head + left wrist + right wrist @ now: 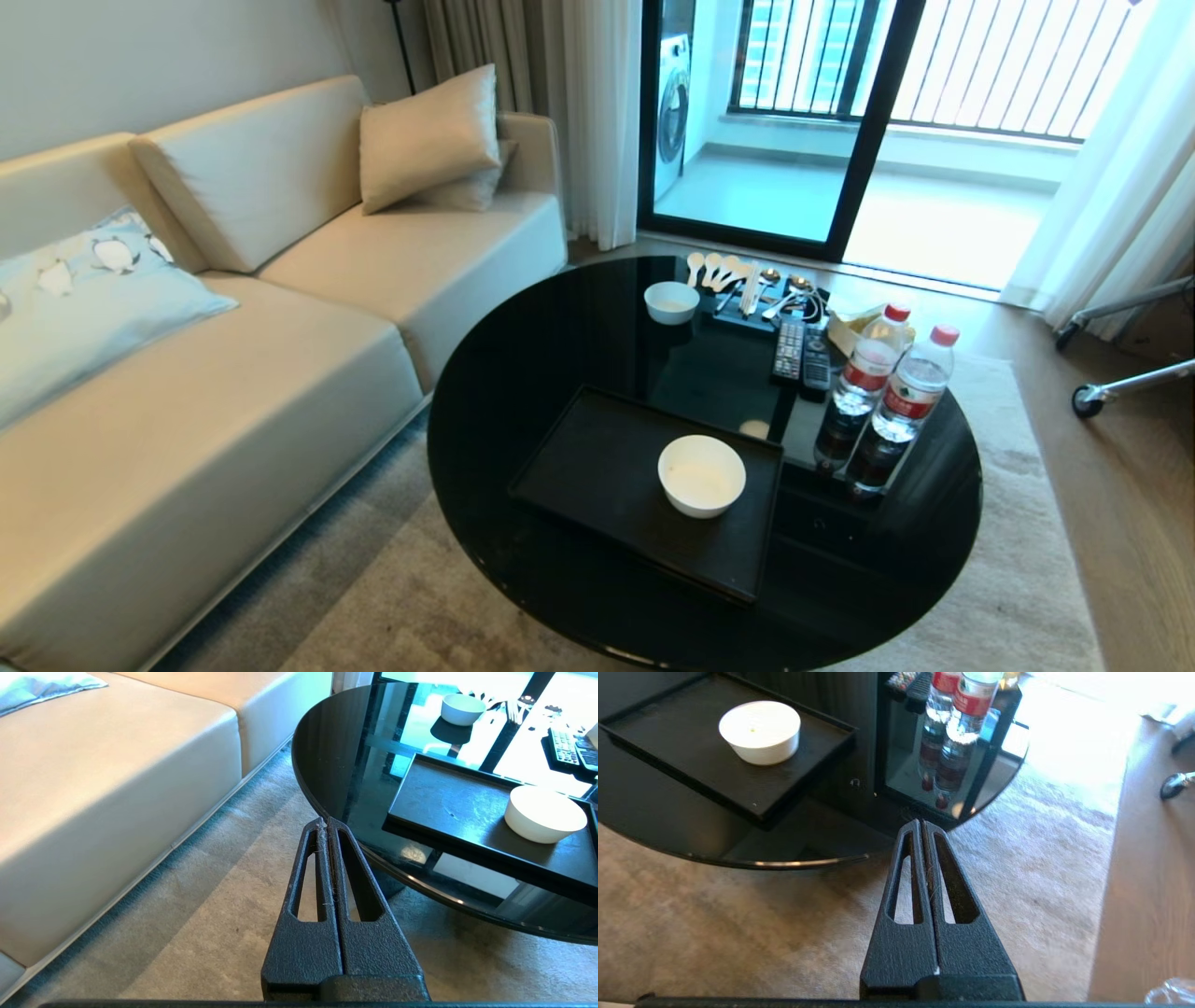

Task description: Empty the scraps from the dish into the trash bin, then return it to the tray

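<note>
White round dish (701,474) upright, empty, on black tray's (597,467) right end.

White dish (760,731) on black tray (691,760)

The dish (701,475) sits on the tray (597,467), bottles (892,392) right

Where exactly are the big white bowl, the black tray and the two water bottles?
White bowl (701,474), head view, inside bottom.
Black tray (597,462), head view, bare floor left of the bowl.
Water bottles (910,397), head view, nearer bottle's label.
</note>
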You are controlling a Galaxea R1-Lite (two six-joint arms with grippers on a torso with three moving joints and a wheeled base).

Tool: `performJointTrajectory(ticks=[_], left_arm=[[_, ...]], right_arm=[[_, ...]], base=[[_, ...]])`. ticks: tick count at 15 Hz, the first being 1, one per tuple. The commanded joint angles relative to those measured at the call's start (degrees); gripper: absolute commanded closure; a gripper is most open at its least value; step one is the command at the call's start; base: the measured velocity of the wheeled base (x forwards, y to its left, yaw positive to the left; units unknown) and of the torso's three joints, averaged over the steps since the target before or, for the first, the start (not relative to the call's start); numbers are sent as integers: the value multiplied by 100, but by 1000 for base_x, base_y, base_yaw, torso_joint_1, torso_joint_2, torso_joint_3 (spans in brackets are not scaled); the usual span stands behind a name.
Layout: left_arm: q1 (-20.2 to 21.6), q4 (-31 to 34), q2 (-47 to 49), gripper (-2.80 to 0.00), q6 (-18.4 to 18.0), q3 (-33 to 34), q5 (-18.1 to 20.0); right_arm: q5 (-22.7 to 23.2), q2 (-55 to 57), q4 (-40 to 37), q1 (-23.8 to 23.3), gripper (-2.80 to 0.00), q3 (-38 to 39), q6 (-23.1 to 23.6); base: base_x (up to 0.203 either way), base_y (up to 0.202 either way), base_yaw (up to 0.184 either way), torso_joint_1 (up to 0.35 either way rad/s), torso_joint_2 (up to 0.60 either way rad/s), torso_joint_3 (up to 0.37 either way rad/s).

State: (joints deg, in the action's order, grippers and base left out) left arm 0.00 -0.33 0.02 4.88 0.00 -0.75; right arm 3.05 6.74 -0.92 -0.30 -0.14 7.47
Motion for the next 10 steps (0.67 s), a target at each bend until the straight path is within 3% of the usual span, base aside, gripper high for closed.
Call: performJointTrajectory(ticks=[1,10], left_arm=[[0,-2,-2,0,5,0,-4],[0,-2,-2,0,5,0,-4]], right_arm=[[45,-560,-84,34,0,-34,-39],[47,-674,92,30,0,14,-105]], base=[[0,0,0,0,0,0],[0,0,0,0,0,0]])
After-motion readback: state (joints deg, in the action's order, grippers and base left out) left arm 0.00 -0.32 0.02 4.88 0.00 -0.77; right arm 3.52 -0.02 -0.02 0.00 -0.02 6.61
